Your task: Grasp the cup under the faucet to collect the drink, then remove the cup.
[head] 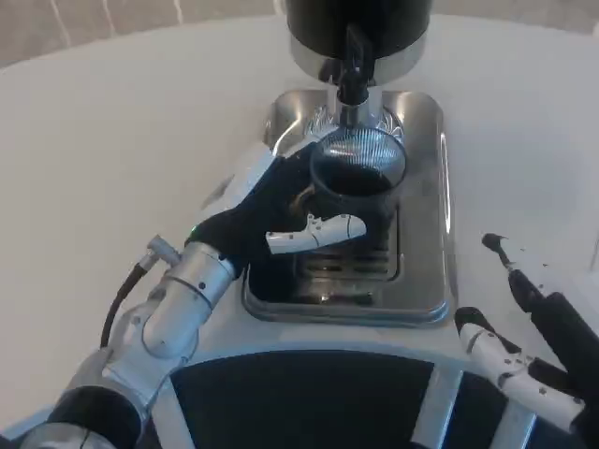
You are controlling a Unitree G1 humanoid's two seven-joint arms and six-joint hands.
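Left hand [281, 210] wrapping around the cup [358, 182] — one white finger crossing its front, the palm pressing from the cup's left side. Cup standing on the steel drip tray [426, 281], directly under the black faucet [353, 65] of the dispenser [356, 28], dark drink already showing inside. Right hand [533, 346] waiting well apart at the lower right, holding nothing, fingers spread.

Possibly going wrong from here: pulling the cup away while drink is still running, and wetting the tray; tilting the cup during the lift, since the grasp seems to be mostly from one side; knocking the rim against the faucet when rising too straight.

Hard to make out: whether liquid is flowing now — no clear stream visible; how full the cup really is, the dark inside hiding the level; the far fingers behind the cup; the upper dispenser, cut off at the top edge.
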